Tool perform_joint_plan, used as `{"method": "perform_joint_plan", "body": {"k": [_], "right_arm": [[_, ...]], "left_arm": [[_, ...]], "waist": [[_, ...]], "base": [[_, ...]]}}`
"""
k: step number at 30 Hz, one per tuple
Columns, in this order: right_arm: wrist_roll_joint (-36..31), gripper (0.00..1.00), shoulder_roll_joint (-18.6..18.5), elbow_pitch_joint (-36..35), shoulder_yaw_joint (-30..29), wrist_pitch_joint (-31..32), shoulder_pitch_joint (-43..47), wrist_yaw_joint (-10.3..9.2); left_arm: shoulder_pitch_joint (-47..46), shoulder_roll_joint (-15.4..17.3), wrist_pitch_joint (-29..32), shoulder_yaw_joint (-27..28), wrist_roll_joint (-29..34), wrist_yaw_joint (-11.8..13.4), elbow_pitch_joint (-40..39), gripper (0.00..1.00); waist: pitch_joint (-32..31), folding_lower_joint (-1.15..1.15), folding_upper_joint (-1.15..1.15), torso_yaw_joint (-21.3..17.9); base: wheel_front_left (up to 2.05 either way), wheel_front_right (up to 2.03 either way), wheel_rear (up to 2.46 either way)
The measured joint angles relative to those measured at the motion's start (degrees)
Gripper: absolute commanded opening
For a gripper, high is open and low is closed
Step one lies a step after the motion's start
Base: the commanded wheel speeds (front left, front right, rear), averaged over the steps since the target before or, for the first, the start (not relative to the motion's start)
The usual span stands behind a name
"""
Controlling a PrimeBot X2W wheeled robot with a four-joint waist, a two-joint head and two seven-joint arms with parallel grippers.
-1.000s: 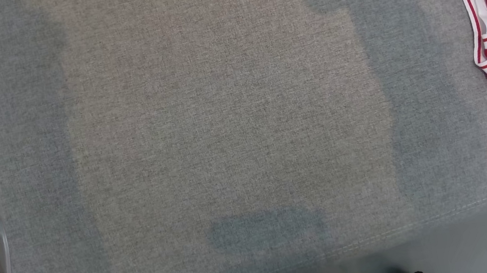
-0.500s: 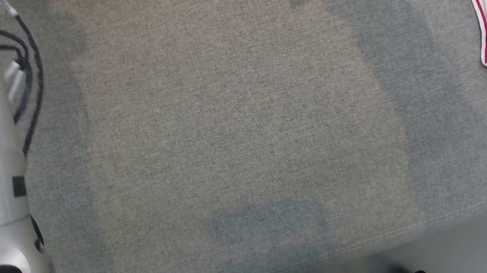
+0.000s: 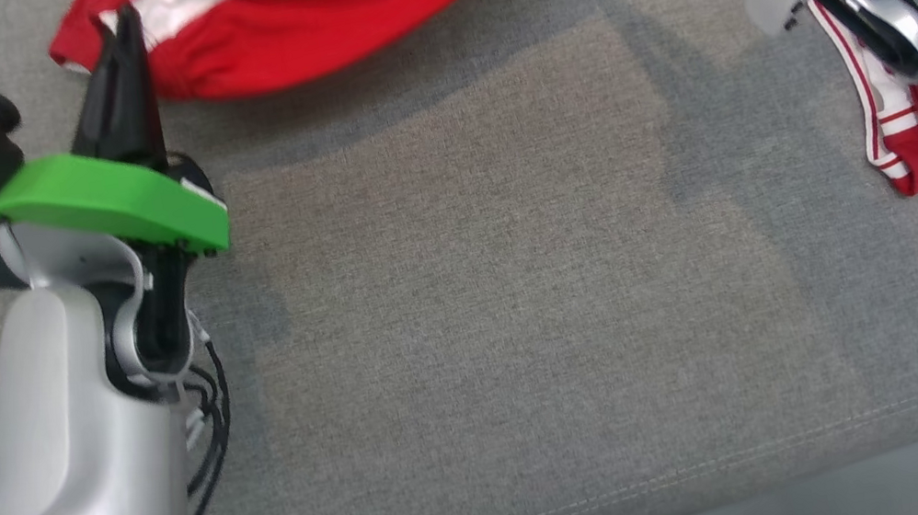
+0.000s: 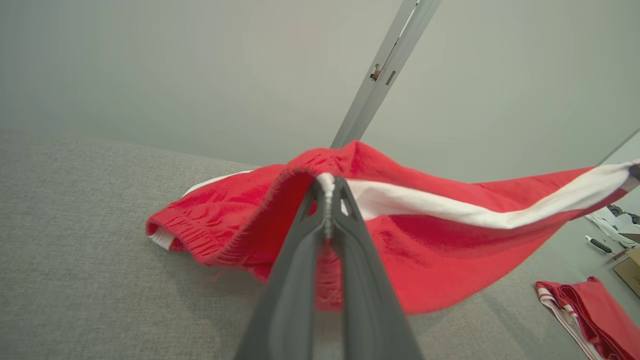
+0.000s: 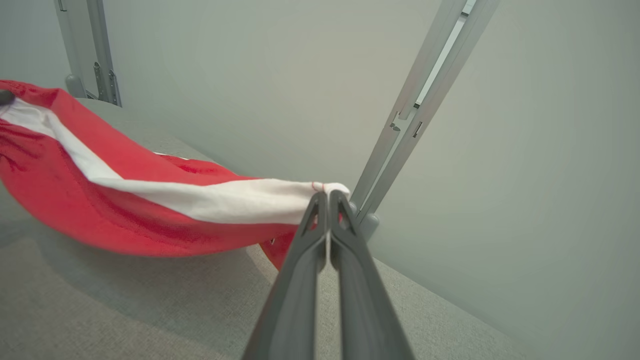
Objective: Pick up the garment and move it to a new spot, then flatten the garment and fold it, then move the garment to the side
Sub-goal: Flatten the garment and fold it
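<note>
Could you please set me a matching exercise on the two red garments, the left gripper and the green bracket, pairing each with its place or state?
Things:
1 stretched garment
2 folded garment
3 left gripper
4 green bracket

Places or states:
a lying on the grey surface
b mounted on the left wrist
c jaws shut on a cloth edge
d held up at its ends, sagging in the middle

Pairs: 1-d; 2-a; 3-c; 4-b
</note>
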Motion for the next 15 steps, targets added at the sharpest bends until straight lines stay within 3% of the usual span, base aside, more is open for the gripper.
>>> {"method": "perform_joint_plan", "body": {"k": [15], "right_arm": [[5.0, 0.0, -8.7, -13.1, -1.4, 8.8, 25.6, 0.0]], "left_arm": [[21.5, 1.0, 0.9, -2.9, 0.9, 3.9, -3.9, 0.0]], "waist": [[-12.1, 0.0, 0.0, 1.6]], "base": [[0.0, 0.0, 0.0]]}}
